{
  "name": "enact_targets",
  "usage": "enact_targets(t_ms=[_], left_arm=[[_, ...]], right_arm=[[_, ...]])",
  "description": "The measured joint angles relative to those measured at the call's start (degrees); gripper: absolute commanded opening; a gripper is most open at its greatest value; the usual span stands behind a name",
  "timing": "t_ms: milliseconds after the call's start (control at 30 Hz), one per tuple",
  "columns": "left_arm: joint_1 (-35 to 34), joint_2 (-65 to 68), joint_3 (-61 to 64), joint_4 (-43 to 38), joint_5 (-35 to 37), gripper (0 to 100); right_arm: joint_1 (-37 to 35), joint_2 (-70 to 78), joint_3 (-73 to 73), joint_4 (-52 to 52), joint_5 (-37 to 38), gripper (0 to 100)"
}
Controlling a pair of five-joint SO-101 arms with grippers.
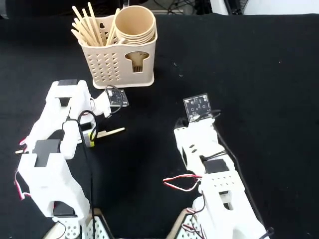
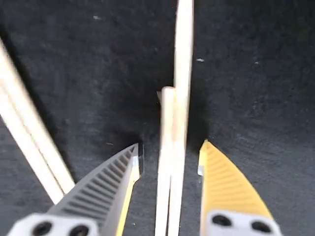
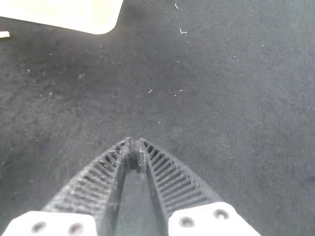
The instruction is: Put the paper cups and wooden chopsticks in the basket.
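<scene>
Left pincer (image 2: pixel 170 145) stood partly open, straddling a pair of wooden chopsticks (image 2: pixel 183 59) lying on the black cloth (image 2: pixel 256 98) between its jaws; right pincer (image 3: pixel 134 145) was closed.

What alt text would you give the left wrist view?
The open left hand straddles two wooden chopsticks that run lengthwise between its fingers, with a gap on each side, over black cloth. Two more chopsticks lie at a slant outside the grey finger.
</scene>
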Motion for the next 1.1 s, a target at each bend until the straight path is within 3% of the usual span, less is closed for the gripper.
enact_targets(t_ms=[133, 300, 1100], left_arm=[[0.00, -0.18, 1.76, -2.11, 0.00, 20], [0.00, -0.35, 2.46, -2.29, 0.00, 6], [0.00, -7.91, 7.12, 1.93, 0.18, 3]], right_arm=[[0.00, 0.00, 0.00, 0.00, 0.00, 1.8], [0.00, 0.00, 0.00, 0.00, 0.00, 1.8], [0.00, 0.00, 0.00, 0.00, 0.00, 1.8]])
